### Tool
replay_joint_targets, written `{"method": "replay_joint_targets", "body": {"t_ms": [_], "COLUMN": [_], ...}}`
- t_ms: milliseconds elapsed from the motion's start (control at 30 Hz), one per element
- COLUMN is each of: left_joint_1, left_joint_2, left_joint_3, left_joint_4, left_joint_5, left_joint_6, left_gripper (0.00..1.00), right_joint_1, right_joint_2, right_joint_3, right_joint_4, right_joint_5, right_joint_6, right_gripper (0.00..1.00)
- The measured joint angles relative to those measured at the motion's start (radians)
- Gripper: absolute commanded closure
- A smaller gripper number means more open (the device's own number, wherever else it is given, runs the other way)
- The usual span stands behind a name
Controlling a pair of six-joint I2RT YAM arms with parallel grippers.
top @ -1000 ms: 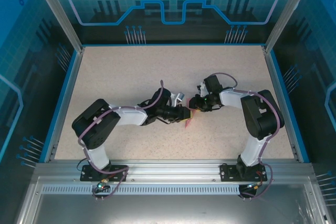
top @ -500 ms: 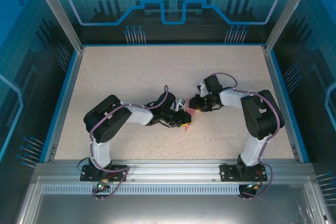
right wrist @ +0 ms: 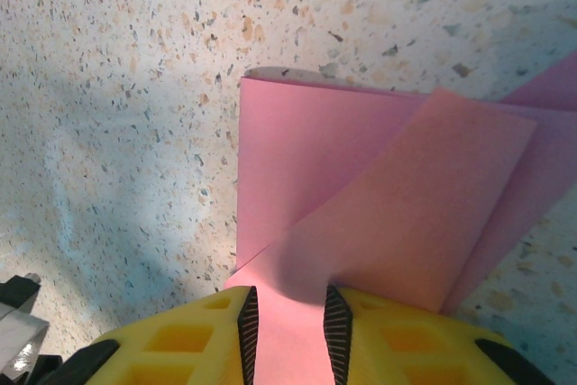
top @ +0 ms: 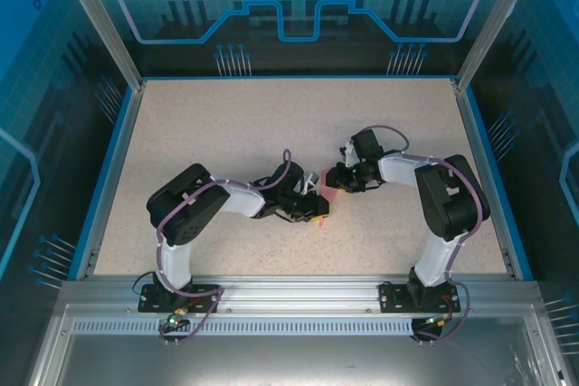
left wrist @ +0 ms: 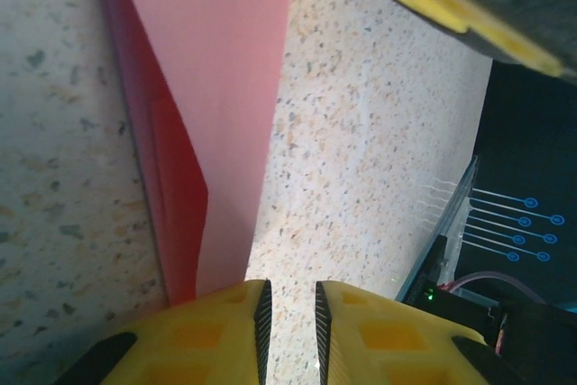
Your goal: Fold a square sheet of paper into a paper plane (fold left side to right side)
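left gripper point(top: 320, 210) nearer, right gripper point(top: 331, 181) open over paper point(top: 331, 195)

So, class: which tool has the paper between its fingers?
The right tool: pink paper runs between its fingers. On the left tool, the narrow gap shows bare tabletop.

In the top view we find the sheet of paper point(top: 329, 196) lying on the table point(top: 271, 124) just right of the frame's centre. The left gripper point(top: 318, 210) sits at its lower left and the right gripper point(top: 333, 180) just above it. In the left wrist view the sheet point(left wrist: 225, 87) runs from the top left down to the left-hand fingertip at bottom centre. In the right wrist view the sheet point(right wrist: 361, 196) spreads over the centre and right, its lower part lying between the fingertips at the bottom.
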Motion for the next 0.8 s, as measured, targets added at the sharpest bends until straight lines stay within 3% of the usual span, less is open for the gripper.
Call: {"method": "replay_joint_targets", "body": {"t_ms": [333,400,800], "left_joint_1": [-0.006,-0.006,-0.011], "left_joint_2": [0.002,0.002,0.002], "left_joint_3": [-0.015,-0.016,-0.02], "left_joint_4": [0.009,0.005,-0.01], "left_joint_5": [-0.02,-0.026,-0.059], "left_joint_6": [-0.019,-0.023,-0.023], "left_gripper": [0.81,0.84,0.93], "right_joint_1": [0.0,0.0,0.014], "right_joint_2": [-0.001,-0.01,-0.193], "right_joint_3": [0.0,-0.009,-0.166], "right_joint_4": [0.003,0.01,0.084], "right_joint_5": [-0.004,-0.006,-0.074], "right_joint_6": [-0.001,-0.004,-0.014], "right_gripper": [0.71,0.76,0.82]}}
